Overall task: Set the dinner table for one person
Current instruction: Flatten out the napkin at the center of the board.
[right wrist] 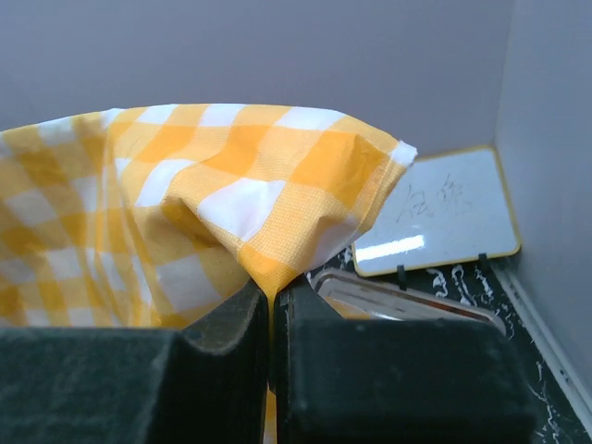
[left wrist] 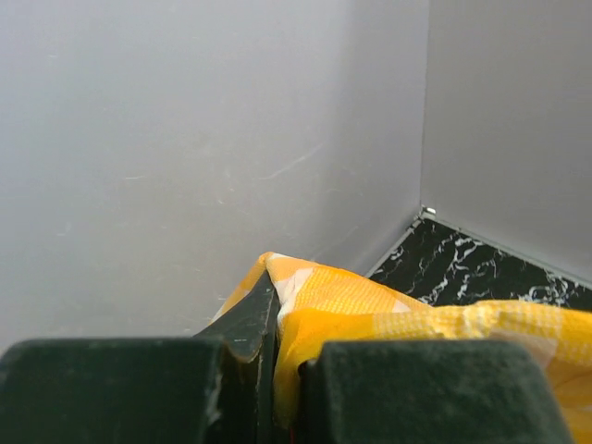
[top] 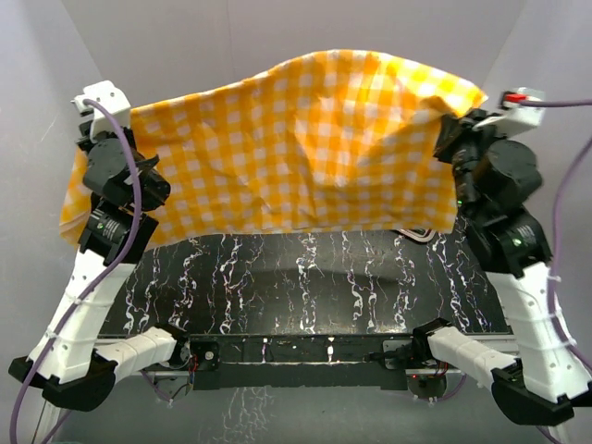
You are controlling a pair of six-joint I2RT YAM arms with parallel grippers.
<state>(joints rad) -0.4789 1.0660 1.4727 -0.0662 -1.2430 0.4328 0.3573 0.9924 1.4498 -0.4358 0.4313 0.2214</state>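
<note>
- The dinner table (top: 305, 277) lies flat just beyond the arm bases, its long axis running left to right.
- The left gripper (left wrist: 277, 370) is clamped on the checked cloth (top: 277, 139) at its left end. The right gripper (right wrist: 270, 324) pinches the right end, and the cloth hangs above the tabletop.
- Behind it are a steel tray (right wrist: 407, 305) and a whiteboard (right wrist: 444, 213).

The checked cloth (top: 296, 148) hides the far half of the bench (top: 305, 277). Behind the cloth, a steel tray (right wrist: 416, 301) shows only its rim; writing on the whiteboard (right wrist: 444, 208) is unreadable.
</note>
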